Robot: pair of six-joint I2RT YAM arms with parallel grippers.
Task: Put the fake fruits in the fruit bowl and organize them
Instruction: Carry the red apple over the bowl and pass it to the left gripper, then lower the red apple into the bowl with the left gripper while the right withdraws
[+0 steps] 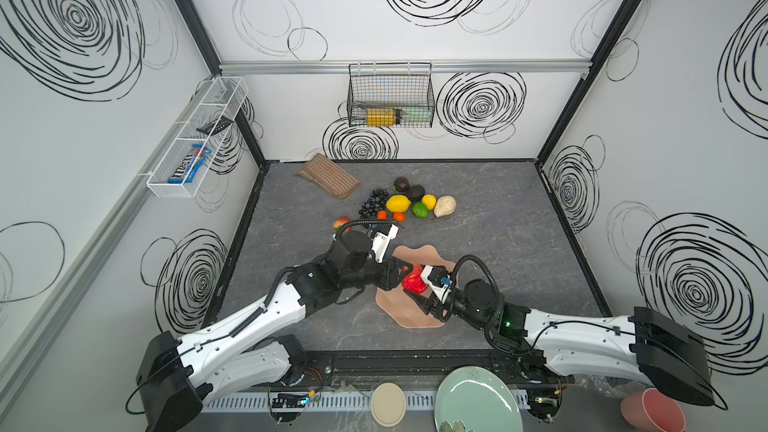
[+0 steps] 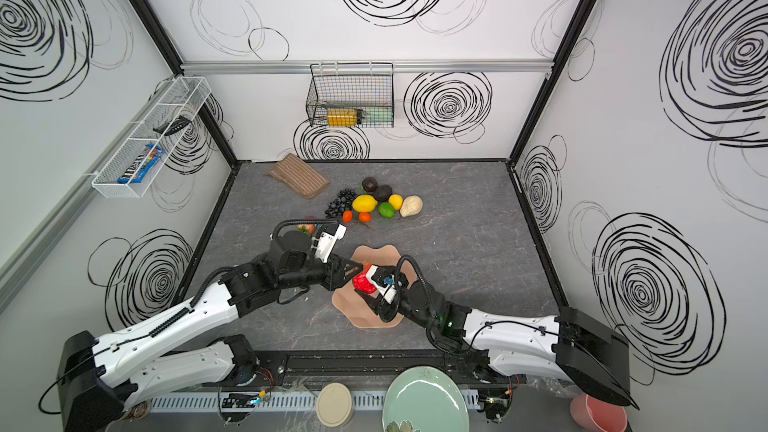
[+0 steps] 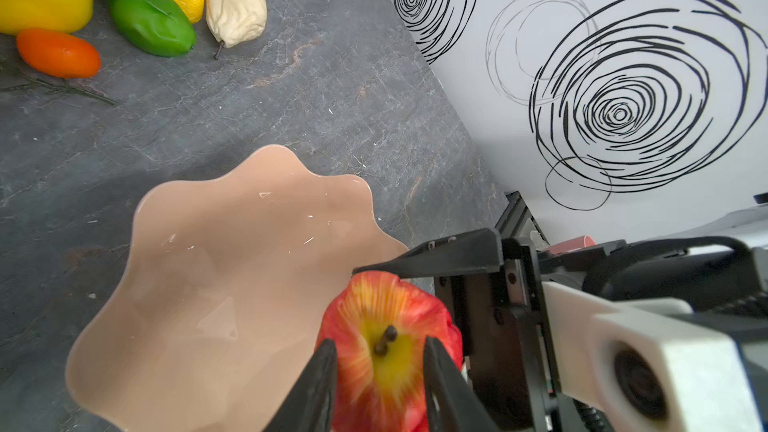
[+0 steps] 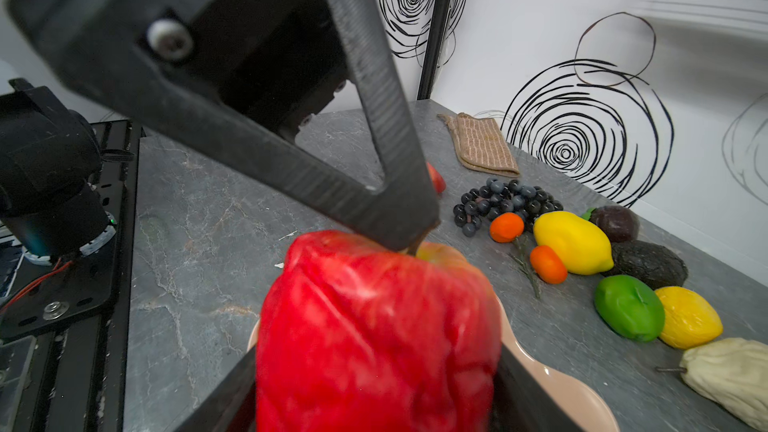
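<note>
The right end effector (image 1: pixel 415 284) is seen in both top views clenched on the red apple (image 1: pixel 411 281). The apple is held just above the fruit bowl (image 1: pixel 409 317), presumably so that it can be let down inside. The left end effector (image 1: pixel 402 270) is set against the apple's stem end, so a handover or a turning of the fruit is judged likely. The other fake fruits (image 1: pixel 398 203) are found clustered on the bench (image 1: pixel 498 251), well apart from the bowl. In the left wrist view the stem (image 3: pixel 384 340) is flanked by the left fingers (image 3: pixel 324 371), but whether they are gripping cannot be told. The bowl is shown empty there. In the right wrist view the apple is wedged between the right fingers (image 4: pixel 532 396), and its top is touched by a left fingertip (image 4: pixel 409 222).
</note>
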